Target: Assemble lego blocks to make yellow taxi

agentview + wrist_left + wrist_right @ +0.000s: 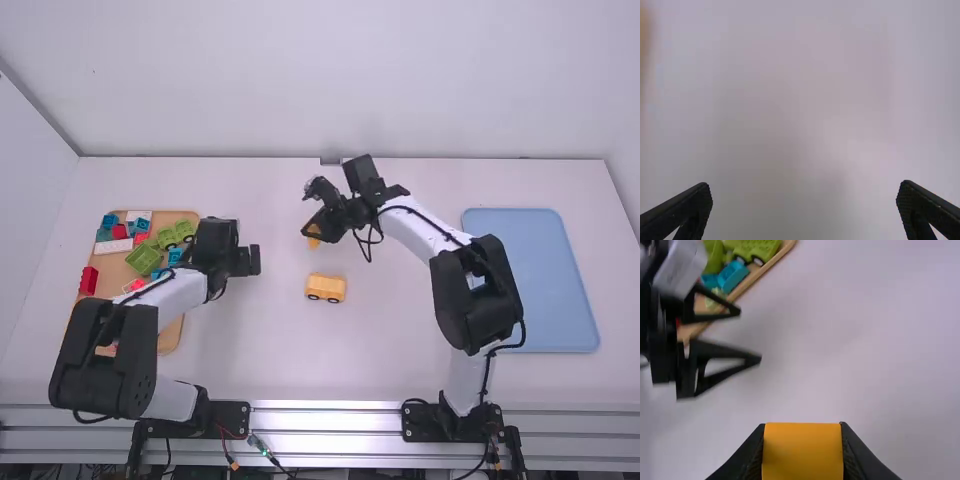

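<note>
We see the white counter (pixel 270 350) meet a white wall (pixel 330 80) at its back edge. On our left, the left arm stands over a tan wooden tray (pixel 112 272) of coloured plastic blocks; its gripper (pixel 249 261) is just right of that, fingers apart. Mid-counter sits a yellow plastic wheeled block (pixel 325 288); beyond it, the right gripper (pixel 313 234) clamps a plain yellow block (pixel 802 452). The right arm reaches over the counter away from a blue plastic tray (pixel 530 280) near the right edge.
</note>
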